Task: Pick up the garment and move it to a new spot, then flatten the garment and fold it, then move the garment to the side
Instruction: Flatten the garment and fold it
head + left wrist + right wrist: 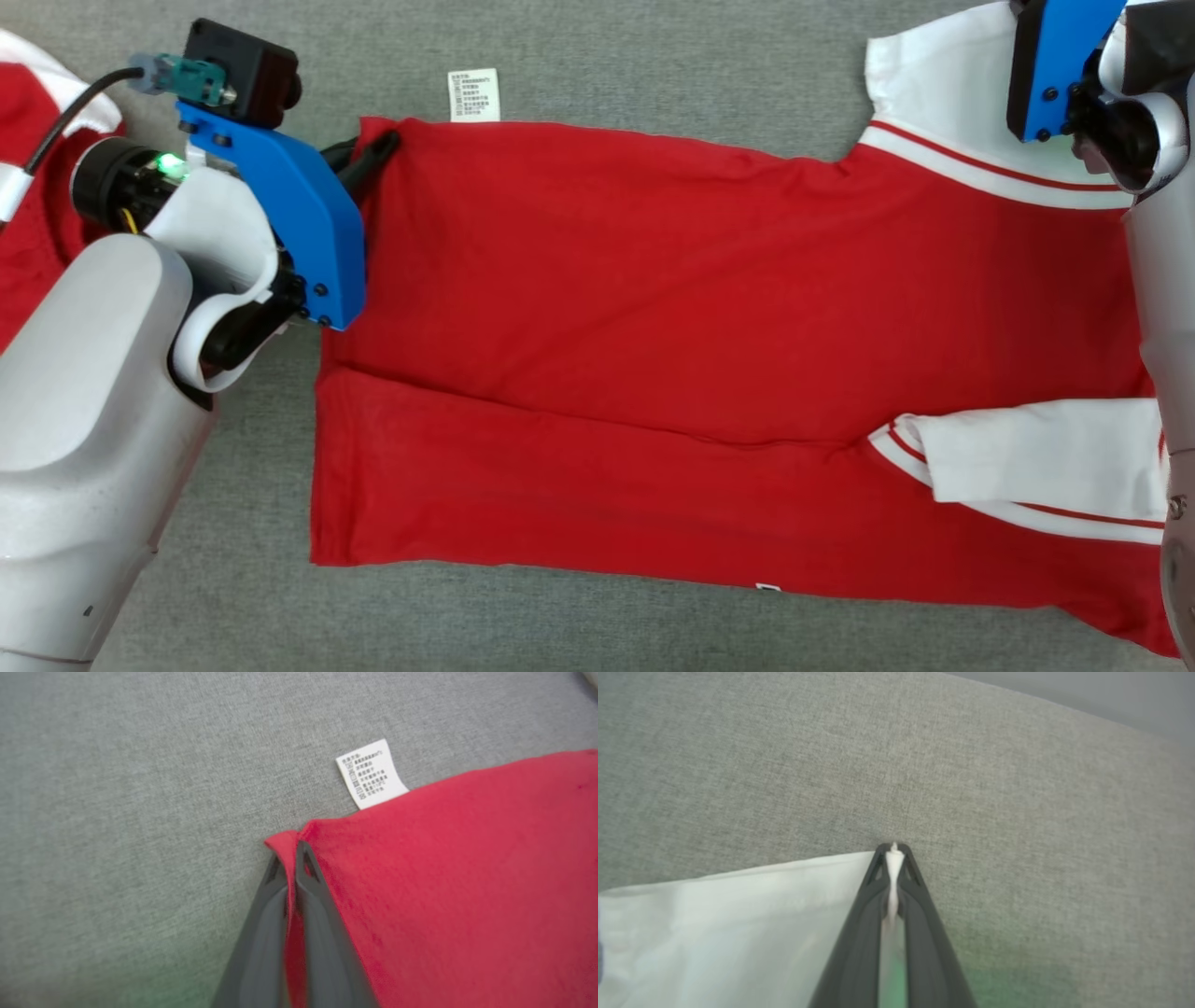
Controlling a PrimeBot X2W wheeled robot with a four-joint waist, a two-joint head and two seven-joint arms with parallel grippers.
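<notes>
While the garment (653, 308) is lying spread across the grey tabletop (597, 56), its red body running from our left to our right and one white sleeve (1036, 453) folded in over the near right part, we are judging how it is going to handle. We are expecting it to behave as light, soft, limp cloth: sagging between any two grip points, creasing wherever it is bunching, and stretching a little if we are pulling hard. It is not looking fragile or slippery, but a thin single edge could be working its way out of narrow fingers. So we are favouring the corners and hem edges, taken well apart, so that the cloth is hanging flat between them.

Our left end effector (289, 851) is clenched on the far left corner of the red hem, with a narrow fold of red cloth pinched between its two dark fingers, just beside the white care label (371, 774) that is poking out from the far edge. Our right end effector (894, 851) is likewise clamped shut, gripping the edge of the far white sleeve (738, 914), a sliver of white showing between its tips. Both sets of tips are sitting low at the tabletop; whether they are pressing on it we cannot tell.
</notes>
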